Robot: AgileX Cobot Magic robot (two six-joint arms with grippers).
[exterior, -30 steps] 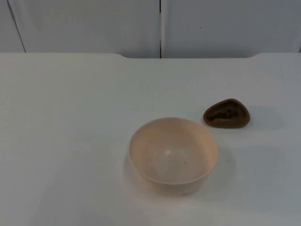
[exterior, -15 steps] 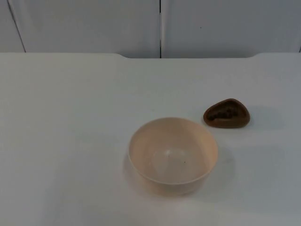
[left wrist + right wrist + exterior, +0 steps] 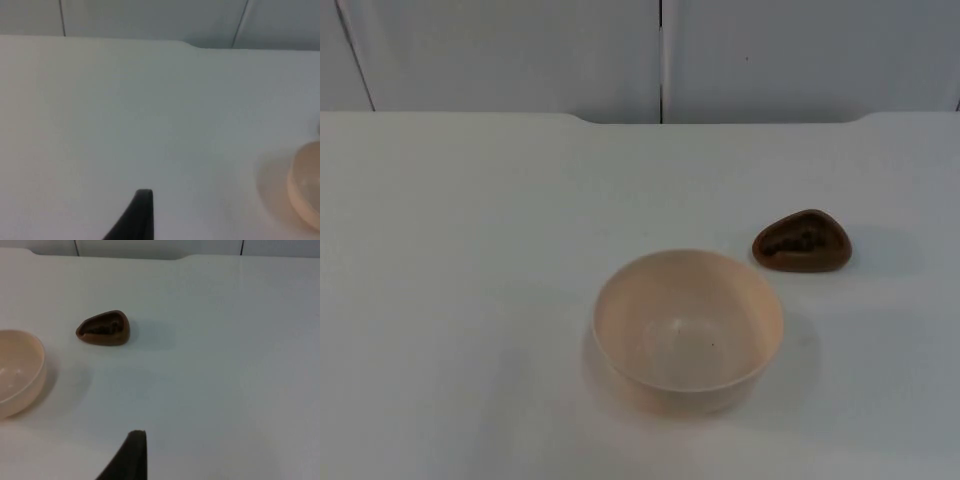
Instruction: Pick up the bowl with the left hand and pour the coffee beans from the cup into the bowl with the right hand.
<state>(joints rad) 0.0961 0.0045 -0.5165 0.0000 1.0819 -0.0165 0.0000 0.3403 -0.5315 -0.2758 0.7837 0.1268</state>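
Nothing's really started yet. The pale peach plastic bowl (image 3: 688,330) sits on the white table (image 3: 470,300), empty, with the small brown wooden cup of coffee beans (image 3: 802,242) near it at about 2 o'clock, not touching. My left gripper (image 3: 142,210) and right gripper (image 3: 132,452) hover above the table holding nothing; can't tell how open they are. Both the pickup and the pour are left.

My top camera looks down and forward over the white table (image 3: 470,250); both wrist cameras sit well above it, sharing the round cream plastic bowl (image 3: 688,330).
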